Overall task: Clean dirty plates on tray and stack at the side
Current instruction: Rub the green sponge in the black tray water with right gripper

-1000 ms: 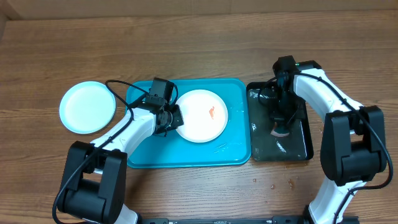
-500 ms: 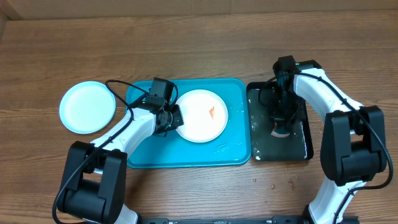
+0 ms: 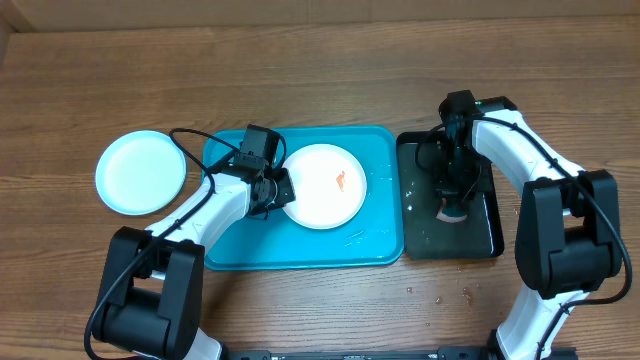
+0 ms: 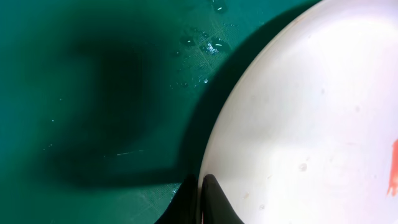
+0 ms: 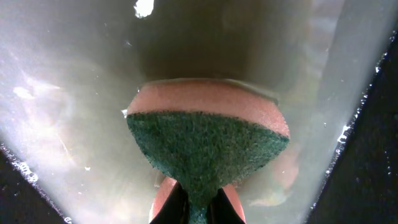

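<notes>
A white plate (image 3: 324, 186) with an orange-red smear lies on the turquoise tray (image 3: 240, 245). My left gripper (image 3: 277, 190) is shut on the plate's left rim; in the left wrist view the fingers (image 4: 205, 198) pinch the rim of the white plate (image 4: 305, 124) over the tray (image 4: 93, 93). A light blue plate (image 3: 140, 171) lies on the table left of the tray. My right gripper (image 3: 451, 196) is shut on a pink and green sponge (image 5: 208, 137) over the black tray (image 3: 475, 240), which holds water. The yellow-green plate is out of view.
Small water drops lie on the wooden table (image 3: 440, 295) in front of the black tray. Wet streaks show on the turquoise tray's front right part (image 3: 362, 236).
</notes>
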Controlling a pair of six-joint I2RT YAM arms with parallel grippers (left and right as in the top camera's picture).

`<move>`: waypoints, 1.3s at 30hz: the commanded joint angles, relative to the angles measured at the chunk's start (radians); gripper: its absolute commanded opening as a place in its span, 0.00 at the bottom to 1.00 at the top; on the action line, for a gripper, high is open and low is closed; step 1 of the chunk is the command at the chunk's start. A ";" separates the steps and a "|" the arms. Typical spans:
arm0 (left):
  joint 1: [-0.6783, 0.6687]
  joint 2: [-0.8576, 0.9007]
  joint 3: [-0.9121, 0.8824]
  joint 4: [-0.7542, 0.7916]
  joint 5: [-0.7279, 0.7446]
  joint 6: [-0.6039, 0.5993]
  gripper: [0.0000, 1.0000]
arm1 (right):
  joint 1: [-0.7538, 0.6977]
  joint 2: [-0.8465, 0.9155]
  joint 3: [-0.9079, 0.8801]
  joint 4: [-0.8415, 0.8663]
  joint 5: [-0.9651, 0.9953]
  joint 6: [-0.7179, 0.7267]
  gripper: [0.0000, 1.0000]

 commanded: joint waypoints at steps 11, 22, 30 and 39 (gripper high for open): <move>0.006 -0.011 0.015 -0.002 0.002 0.011 0.17 | -0.002 -0.025 0.031 0.010 -0.003 -0.004 0.04; 0.008 -0.011 0.015 0.024 0.003 0.011 0.20 | -0.002 -0.025 0.031 0.016 -0.004 -0.004 0.04; 0.030 -0.011 0.015 0.028 0.014 0.003 0.17 | -0.002 -0.025 0.031 0.023 -0.004 -0.004 0.06; 0.050 -0.011 0.017 0.049 0.077 0.004 0.16 | -0.002 -0.025 0.031 0.026 -0.004 -0.004 0.08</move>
